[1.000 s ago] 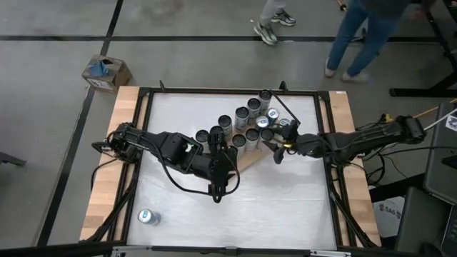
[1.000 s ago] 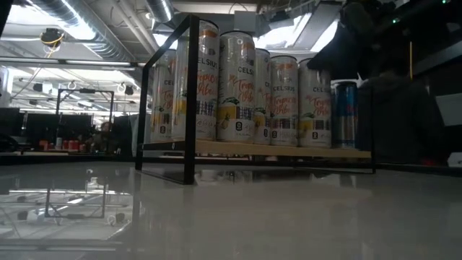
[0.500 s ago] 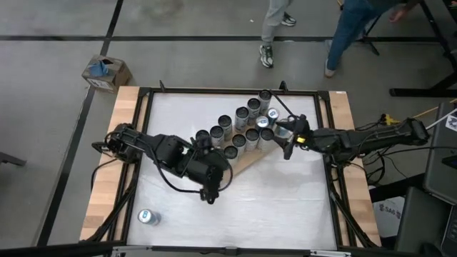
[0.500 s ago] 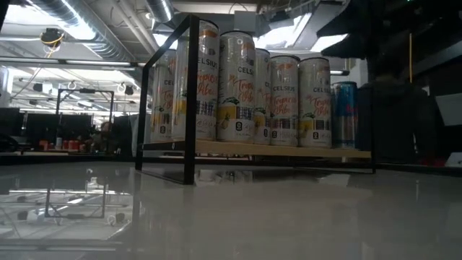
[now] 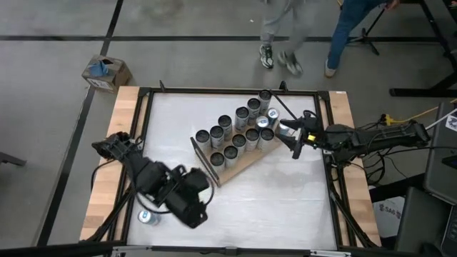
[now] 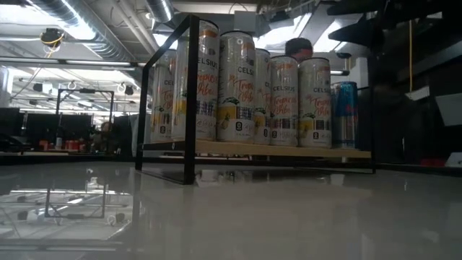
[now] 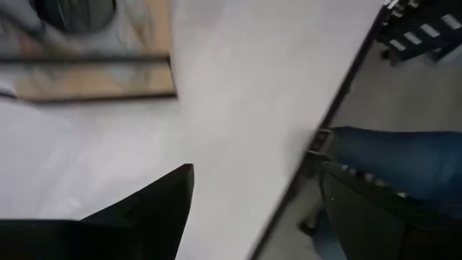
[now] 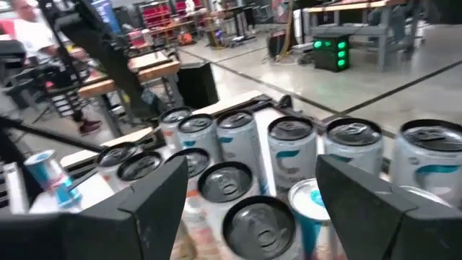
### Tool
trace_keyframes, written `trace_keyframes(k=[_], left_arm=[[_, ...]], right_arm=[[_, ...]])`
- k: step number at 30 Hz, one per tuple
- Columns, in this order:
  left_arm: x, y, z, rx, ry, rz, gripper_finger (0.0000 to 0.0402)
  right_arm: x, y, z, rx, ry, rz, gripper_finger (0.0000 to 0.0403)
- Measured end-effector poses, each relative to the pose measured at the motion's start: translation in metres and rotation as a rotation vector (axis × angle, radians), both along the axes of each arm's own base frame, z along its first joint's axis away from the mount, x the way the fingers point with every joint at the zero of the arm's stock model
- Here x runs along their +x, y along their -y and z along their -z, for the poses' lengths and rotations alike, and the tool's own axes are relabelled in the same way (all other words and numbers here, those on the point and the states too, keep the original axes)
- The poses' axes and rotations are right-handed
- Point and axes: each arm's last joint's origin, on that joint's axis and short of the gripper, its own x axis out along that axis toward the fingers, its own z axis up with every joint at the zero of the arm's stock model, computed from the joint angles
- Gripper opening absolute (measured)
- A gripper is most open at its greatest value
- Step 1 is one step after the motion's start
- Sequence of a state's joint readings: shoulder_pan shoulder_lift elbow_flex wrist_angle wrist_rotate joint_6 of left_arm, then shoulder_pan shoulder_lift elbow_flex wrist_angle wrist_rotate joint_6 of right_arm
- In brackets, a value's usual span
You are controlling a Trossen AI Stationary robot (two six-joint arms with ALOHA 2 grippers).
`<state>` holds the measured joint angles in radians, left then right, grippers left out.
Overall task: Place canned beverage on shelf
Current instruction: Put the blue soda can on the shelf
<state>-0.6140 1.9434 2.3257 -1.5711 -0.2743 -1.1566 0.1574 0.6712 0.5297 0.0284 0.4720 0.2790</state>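
While 1 can stands upright at the near-left corner of the desk, the task is judged unfinished: that can is not on the shelf.

High view: the shelf sits skewed at mid-desk and carries roughly 2 rows of upright cans, packed close, probably to leave board free at the near end. The left gripper hangs well above the desk, just beside the loose can, its arm partly covering it. It looks placed to go for that can. The right gripper sits at the shelf's far-right end, just beside the last cans and touching none that I can see.

Low view: cans stand upright on the board inside a black frame. A blue can ends the row. The right gripper shows at the top right; the left is out of view.

Left wrist view: jaws parted, nothing between them. Past them, bare desk and a corner of the shelf board. The loose can does not show, so the gripper is not yet lined up on it.

Right wrist view: jaws parted and empty, looking across the can tops from close by, aimed at them rather than around any 1 of them.

Next move, as a judgement: the left arm must turn toward the standing can and close around its upright body, which may tip.
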Motion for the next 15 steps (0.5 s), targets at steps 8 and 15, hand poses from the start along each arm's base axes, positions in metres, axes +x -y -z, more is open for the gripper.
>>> trace_keyframes(k=[8,15], left_arm=[[-0.027,0.035,0.001,-0.135,-0.005,-0.149,0.0289],[-0.048,0.064,0.024,-0.226,-0.162,-0.269,0.0289]], right_arm=[[0.004,-0.007,-0.004,0.028,0.042,-0.232,0.0294],[0.006,-0.012,-0.008,0.040,0.083,-0.393,0.0294]])
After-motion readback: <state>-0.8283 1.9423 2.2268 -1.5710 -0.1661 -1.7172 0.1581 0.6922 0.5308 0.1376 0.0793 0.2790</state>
